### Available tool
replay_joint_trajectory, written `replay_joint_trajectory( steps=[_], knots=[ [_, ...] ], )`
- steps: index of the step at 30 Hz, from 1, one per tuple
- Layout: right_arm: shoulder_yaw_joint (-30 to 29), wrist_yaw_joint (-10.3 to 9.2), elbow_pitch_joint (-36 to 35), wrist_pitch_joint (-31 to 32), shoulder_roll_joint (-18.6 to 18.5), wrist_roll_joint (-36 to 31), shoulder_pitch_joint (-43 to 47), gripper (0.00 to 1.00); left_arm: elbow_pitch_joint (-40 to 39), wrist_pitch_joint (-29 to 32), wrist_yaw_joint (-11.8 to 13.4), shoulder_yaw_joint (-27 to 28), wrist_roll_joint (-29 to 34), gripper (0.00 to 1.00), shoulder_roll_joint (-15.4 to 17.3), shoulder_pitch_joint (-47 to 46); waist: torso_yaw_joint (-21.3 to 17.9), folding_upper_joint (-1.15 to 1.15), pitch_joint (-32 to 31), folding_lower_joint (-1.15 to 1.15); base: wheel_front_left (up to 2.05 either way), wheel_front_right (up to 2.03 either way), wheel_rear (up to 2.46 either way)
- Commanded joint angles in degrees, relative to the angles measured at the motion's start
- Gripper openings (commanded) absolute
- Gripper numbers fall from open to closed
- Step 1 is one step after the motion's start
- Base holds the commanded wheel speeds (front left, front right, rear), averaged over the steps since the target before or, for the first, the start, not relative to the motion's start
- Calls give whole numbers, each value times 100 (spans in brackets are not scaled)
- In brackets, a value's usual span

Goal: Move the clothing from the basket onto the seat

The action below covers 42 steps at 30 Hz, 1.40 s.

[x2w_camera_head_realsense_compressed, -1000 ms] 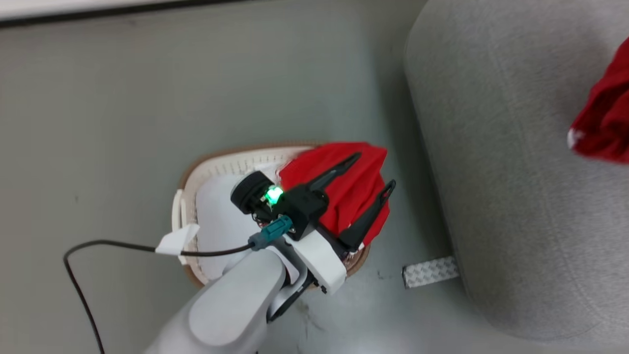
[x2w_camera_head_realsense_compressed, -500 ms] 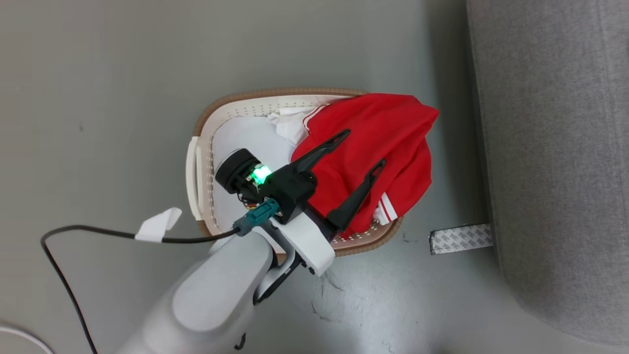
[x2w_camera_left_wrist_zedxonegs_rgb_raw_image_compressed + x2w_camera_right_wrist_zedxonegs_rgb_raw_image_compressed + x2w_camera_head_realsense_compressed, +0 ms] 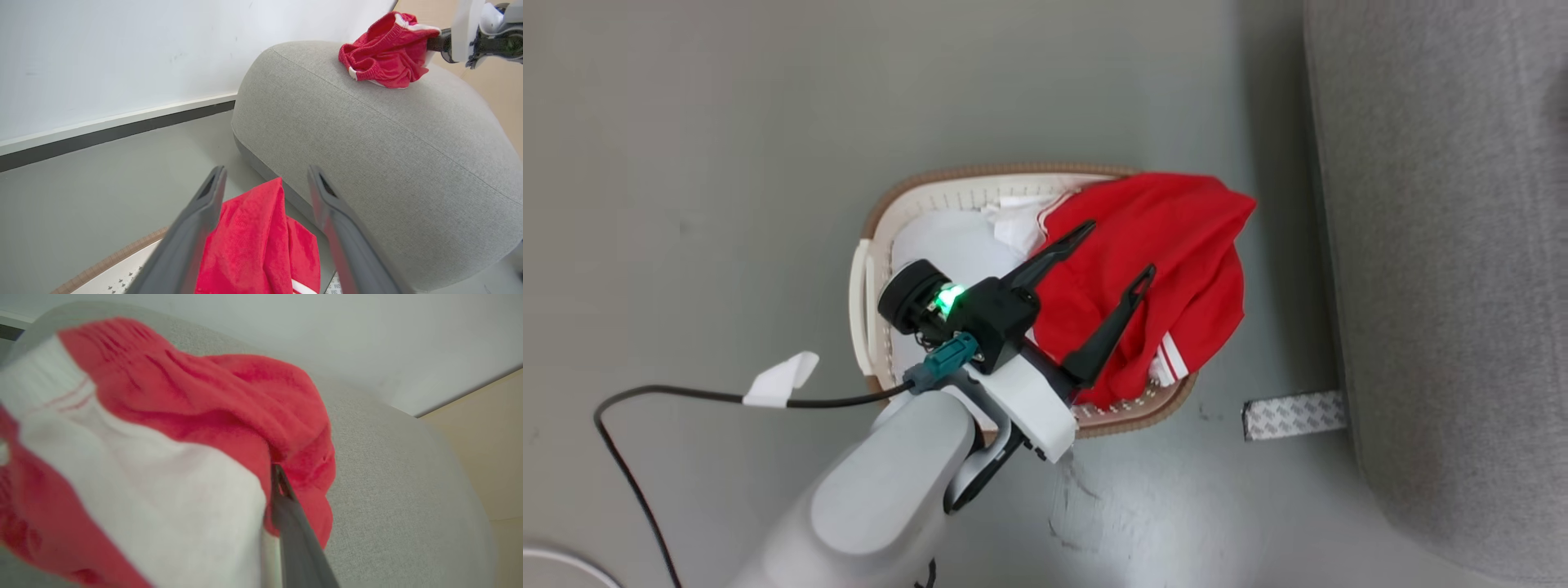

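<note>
The cream basket (image 3: 947,196) with a brown rim stands on the floor beside the grey seat (image 3: 1445,245). Red clothing (image 3: 1176,245) with white stripes lies in it and hangs over its right rim. My left gripper (image 3: 1118,249) hovers open just above that garment (image 3: 253,245), with nothing between its fingers. In the left wrist view a second red garment (image 3: 384,53) rests on top of the seat (image 3: 388,155), and my right gripper (image 3: 433,41) reaches into its edge. In the right wrist view that cloth (image 3: 204,396) covers the jaws except for one finger (image 3: 290,522).
A plain white cloth (image 3: 947,245) lies in the basket's left half. A strip of patterned tape (image 3: 1294,415) sticks to the floor at the seat's foot. A black cable (image 3: 686,394) trails from my left wrist. A white wall with a dark baseboard (image 3: 114,130) runs behind.
The head camera has shifted, so the basket now sits higher and the seat's red garment has left that picture. My left gripper stays open over the basket's clothing.
</note>
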Motion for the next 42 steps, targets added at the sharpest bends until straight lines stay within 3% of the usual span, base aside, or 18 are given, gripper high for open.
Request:
replay_joint_trajectory(
  steps=[1,8,16,26,30,36,42],
  knots=[
    [5,-12,-105,109,69,-157,189,100,72,-35,30,26,-58,100,7,106,18,0,-238,-1,0,0,0],
    [328,-13,-631,723,209,-272,875,100,344,-38,25,121,-198,100,-130,424,42,0,-1113,-1,0,0,0],
    [1200,-13,-1373,1035,-370,420,1529,100,395,-40,67,461,-325,100,-244,948,146,0,-2205,-1,0,0,0],
    [2226,-13,-2132,686,-1052,1875,2063,100,375,-38,227,1155,-427,100,-343,1673,465,0,-3443,-1,0,0,0],
    [2577,-13,-2285,258,-1095,2343,2237,100,375,-38,303,1473,-435,100,-301,1890,608,0,-3723,-1,0,0,0],
    [2584,-13,-2510,-451,-786,2742,2562,100,325,-39,504,1998,-269,100,-192,2163,791,0,-3878,-1,0,0,0],
    [2008,-13,-2781,-977,-95,2557,3208,100,225,-39,649,2464,-86,100,-114,2511,880,0,-3963,-1,0,0,0]
  ],
)
